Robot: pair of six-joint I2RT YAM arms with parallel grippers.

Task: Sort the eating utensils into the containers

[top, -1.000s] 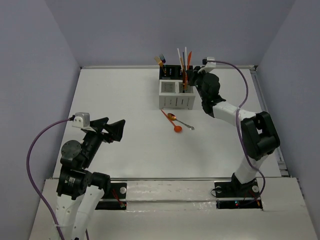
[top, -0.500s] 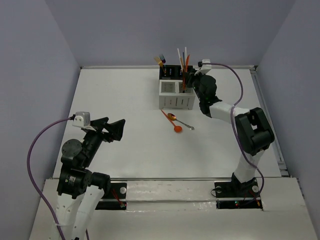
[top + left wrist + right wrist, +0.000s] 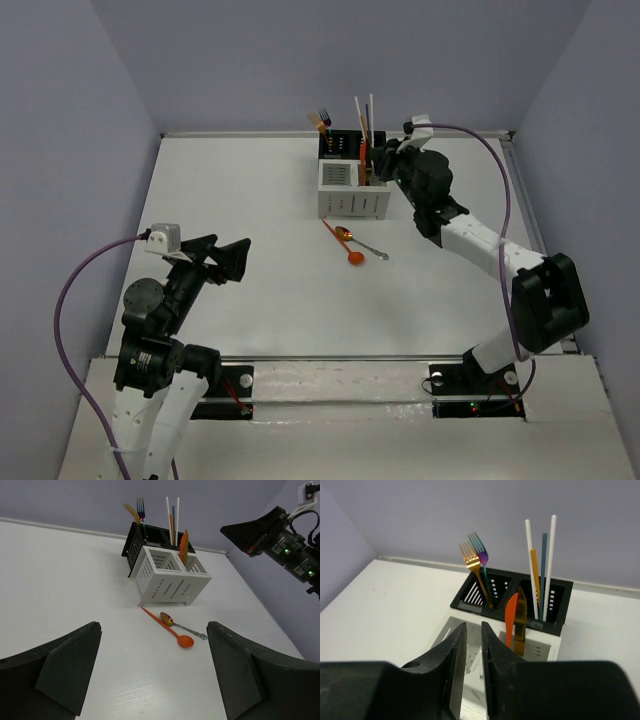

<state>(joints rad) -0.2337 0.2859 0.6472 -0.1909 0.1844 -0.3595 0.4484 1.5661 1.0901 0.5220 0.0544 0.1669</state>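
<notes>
Near the desk's [image 3: 250, 200] far edge, the right tool [image 3: 473, 626] hung narrow and empty beside the caddy [image 3: 352, 200]; orange spoon [image 3: 340, 240] and metal spoon [image 3: 365, 245] lay just before it. Advised: clear standing cutlery [image 3: 543, 570], then widen over one handle.

No legible txt or labels.

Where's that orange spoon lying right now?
In the top view, the orange spoon lies on the table just in front of the caddy's white boxes, beside a metal spoon.
</notes>
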